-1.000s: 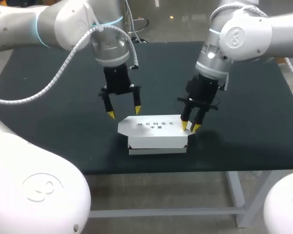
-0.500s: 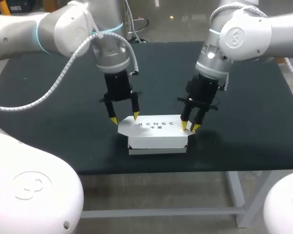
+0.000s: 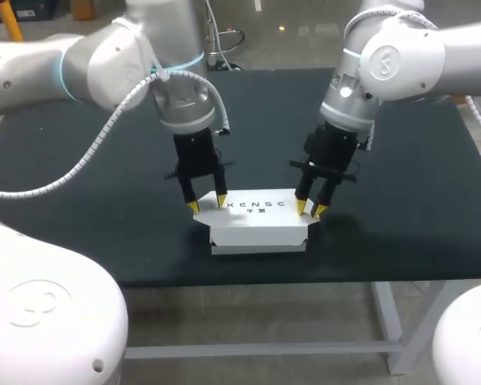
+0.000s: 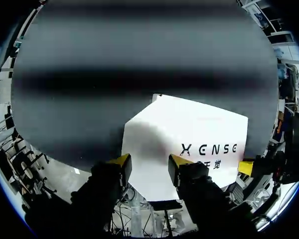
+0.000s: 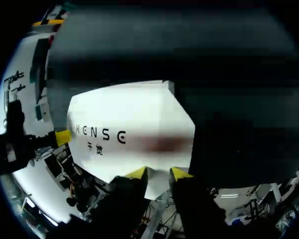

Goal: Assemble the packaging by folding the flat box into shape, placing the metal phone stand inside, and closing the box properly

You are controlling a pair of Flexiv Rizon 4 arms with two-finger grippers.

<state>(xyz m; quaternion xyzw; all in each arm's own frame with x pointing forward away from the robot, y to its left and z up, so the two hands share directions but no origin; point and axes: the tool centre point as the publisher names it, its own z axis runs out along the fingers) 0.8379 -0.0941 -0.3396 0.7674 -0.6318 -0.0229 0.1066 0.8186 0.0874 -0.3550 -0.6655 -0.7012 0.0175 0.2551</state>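
Note:
A white box (image 3: 256, 212) with dark lettering on its lid lies near the table's front edge, lettered side up. My left gripper (image 3: 208, 203) stands over the lid's left end. In the left wrist view its fingers (image 4: 148, 164) are apart, and the corner of the box (image 4: 189, 144) lies below the gap. My right gripper (image 3: 309, 208) is at the lid's right end. In the right wrist view its narrowly parted tips (image 5: 159, 173) straddle the edge of the box (image 5: 129, 134). No metal phone stand is visible.
The black table (image 3: 80, 160) is bare around the box, with wide room behind it and to both sides. The box lies close to the front edge (image 3: 256, 277).
My left gripper has come down and to the right onto the lid's left end, and its fingers have drawn closer together. The right arm and the box have stayed put.

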